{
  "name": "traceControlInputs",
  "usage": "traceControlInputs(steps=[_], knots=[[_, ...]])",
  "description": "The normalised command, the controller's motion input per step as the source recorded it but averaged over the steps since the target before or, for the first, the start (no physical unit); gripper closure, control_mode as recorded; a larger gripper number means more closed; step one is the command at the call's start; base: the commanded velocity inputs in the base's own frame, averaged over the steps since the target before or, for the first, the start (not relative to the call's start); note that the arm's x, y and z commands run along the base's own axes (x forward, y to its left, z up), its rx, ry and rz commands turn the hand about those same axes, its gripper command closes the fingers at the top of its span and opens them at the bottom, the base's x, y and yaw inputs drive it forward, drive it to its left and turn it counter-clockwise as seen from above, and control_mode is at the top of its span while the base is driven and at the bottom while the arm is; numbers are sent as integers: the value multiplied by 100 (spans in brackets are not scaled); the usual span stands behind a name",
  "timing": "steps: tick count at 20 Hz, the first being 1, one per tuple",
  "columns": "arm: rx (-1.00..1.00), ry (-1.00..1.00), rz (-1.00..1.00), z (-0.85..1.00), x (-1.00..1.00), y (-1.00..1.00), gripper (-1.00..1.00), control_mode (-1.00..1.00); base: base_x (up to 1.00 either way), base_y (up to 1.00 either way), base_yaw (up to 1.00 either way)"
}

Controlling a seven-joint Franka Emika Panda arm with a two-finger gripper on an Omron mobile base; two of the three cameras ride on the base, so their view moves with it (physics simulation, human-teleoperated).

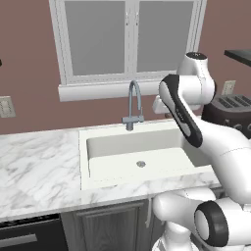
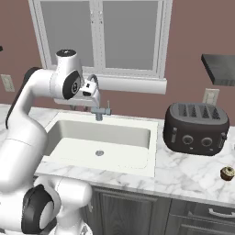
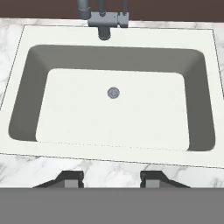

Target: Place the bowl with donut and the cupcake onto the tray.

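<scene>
The cupcake (image 2: 227, 173), tiny with a pale cream top and dark brown wrapper, stands on the marble counter at the far right, in front of the toaster. The bowl, the donut and the tray are out of view. My gripper (image 3: 111, 180) hangs high over the front rim of the sink, pointing down at it. Its two dark fingertips (image 3: 71, 178) stand apart with nothing between them. The cupcake lies far to the gripper's right.
A white sink (image 1: 84, 147) with a grey faucet (image 1: 133, 105) is set into the marble counter (image 2: 193, 176). A dark toaster (image 2: 196, 128) stands to the sink's right. A window sill (image 2: 133, 83) runs behind, and a dark shelf (image 2: 220, 69) hangs at upper right.
</scene>
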Motion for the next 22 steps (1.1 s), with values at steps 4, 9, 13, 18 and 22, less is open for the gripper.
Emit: traceControlInputs(steps=[4,9,13,18,22], knots=[[-1,0,0,-5,-7,-1,-100,-100,0,0,0],[0,-13,0,-17,-58,-19,-100,-100,0,0,0],[0,-19,0,-23,-73,-32,-100,-100,0,0,0],[0,-8,0,-11,-37,-13,-100,-100,0,0,0],[-1,0,0,-1,-5,0,-100,100,-12,-3,0]])
